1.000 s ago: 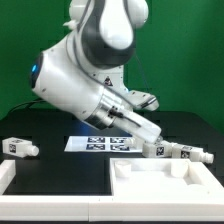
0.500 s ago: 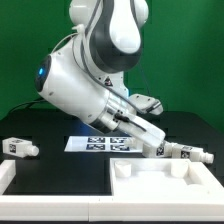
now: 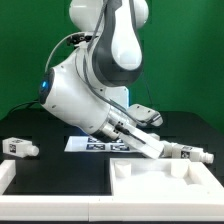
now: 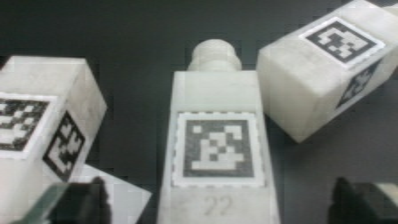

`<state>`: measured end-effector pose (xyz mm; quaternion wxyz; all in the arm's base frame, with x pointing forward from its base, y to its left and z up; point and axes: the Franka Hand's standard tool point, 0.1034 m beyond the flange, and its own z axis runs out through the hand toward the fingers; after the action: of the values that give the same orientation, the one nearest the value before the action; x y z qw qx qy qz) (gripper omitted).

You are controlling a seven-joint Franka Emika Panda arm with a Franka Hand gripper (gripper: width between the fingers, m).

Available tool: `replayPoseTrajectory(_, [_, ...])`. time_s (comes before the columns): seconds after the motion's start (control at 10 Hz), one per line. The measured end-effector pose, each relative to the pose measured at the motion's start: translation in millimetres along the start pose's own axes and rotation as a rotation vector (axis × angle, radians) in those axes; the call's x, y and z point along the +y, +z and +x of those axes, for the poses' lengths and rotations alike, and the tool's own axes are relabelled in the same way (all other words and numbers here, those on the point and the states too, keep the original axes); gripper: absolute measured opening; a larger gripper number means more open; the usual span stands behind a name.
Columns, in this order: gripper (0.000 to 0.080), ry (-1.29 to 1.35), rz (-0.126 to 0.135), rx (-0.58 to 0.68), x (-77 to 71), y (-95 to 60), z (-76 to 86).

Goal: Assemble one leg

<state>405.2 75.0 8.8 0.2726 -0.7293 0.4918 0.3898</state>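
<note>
Three white legs with black-and-white tags lie close together in the wrist view. The middle leg lies lengthwise between my fingers, its round peg end pointing away. My gripper is open, with dark gaps between the leg and each fingertip. A second leg lies on one side and a third leg on the other. In the exterior view my gripper is low over the legs at the exterior view's right. Another leg lies alone at the exterior view's left.
The marker board lies behind the arm on the black table. The large white tray-like part sits in front of the gripper, near the front right. Another white part shows at the front left edge.
The arm has swung and reached lower toward the exterior view's right, bringing the gripper down onto the group of legs there. The legs have not moved.
</note>
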Motion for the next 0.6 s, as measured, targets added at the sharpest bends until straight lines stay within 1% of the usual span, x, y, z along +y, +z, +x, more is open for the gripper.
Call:
replayPoseTrajectory(0.1, [0.0509,0.0,0.0,0.0,0.1,0.1,0.1])
replayPoseTrajectory(0.2, [0.0341,0.001,0.0,0.0,0.2,0.2,0.2])
replayPoseTrajectory(0.3, [0.0285,0.001,0.0,0.0,0.2,0.2,0.2])
replayPoseTrajectory(0.4, [0.0285,0.0,0.0,0.0,0.2,0.1,0.1])
replayPoseTrajectory(0.5, [0.0285,0.009,-0.01,-0.004,-2.1,-4.3,-2.6])
replayPoseTrajectory(0.6, [0.0285,-0.019,-0.012,0.008,-17.4,-25.6,-14.2])
